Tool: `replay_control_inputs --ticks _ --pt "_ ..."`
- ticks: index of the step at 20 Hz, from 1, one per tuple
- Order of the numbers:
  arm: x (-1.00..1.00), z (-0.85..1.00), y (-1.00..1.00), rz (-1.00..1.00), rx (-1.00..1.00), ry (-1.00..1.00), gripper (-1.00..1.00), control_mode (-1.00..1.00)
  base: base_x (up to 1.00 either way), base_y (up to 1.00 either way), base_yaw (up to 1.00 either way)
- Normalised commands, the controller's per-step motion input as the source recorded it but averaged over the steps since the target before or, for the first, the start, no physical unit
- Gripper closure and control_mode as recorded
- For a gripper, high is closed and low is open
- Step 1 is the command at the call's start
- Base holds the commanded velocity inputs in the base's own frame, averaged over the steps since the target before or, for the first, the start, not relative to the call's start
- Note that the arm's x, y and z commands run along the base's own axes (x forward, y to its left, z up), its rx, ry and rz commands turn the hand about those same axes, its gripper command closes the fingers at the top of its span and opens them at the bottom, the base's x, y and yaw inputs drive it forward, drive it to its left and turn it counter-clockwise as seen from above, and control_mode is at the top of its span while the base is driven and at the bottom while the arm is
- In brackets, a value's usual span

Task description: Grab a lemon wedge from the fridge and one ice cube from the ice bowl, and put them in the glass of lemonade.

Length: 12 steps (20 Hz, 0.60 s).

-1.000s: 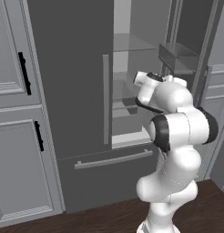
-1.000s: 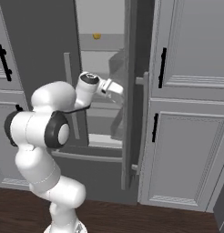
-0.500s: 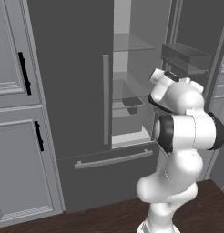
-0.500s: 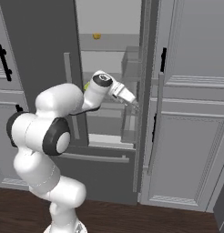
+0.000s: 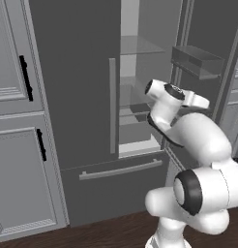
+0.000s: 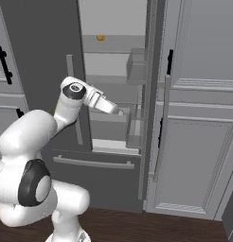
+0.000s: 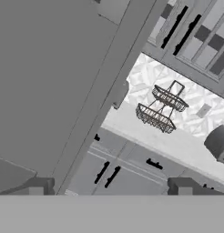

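Observation:
The fridge (image 5: 72, 82) stands with its left door shut and its right door (image 6: 153, 94) swung wide, edge-on to the right base view. The lemon wedge (image 6: 100, 37), a tiny yellow-orange chunk, lies on the top glass shelf inside. My gripper (image 6: 120, 112) hangs well below it, in front of the lower shelves and pointing right toward the door's inner side. In the hand view the gripper (image 7: 112, 186) is open, its fingertips (image 7: 38, 185) far apart with nothing between them, facing the dark door panel. The ice bowl and the glass of lemonade are out of view.
Light grey panelled cabinets with black handles flank the fridge on the left (image 5: 14, 97) and right (image 6: 199, 123). Door bins (image 6: 136, 66) jut from the open door. The bottom drawer (image 5: 116, 169) is shut. A wire basket (image 7: 161, 107) stands on a distant counter.
The right fridge door has swung much wider open. My hand went right with it, then drew back left and down in front of the lower shelves.

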Motion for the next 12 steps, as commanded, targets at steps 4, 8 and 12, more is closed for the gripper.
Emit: replay_control_inputs --ticks 4,8,12 --pt "-0.04 0.31 0.99 0.54 0.02 -0.01 -1.00 -1.00 0.00 0.00 0.00" --pt "0.24 0.07 0.76 0.67 0.33 0.09 -1.00 -1.00 0.00 0.00 0.00" --pt "0.49 0.00 0.51 0.67 0.40 0.17 -1.00 -1.00 0.00 0.00 0.00"
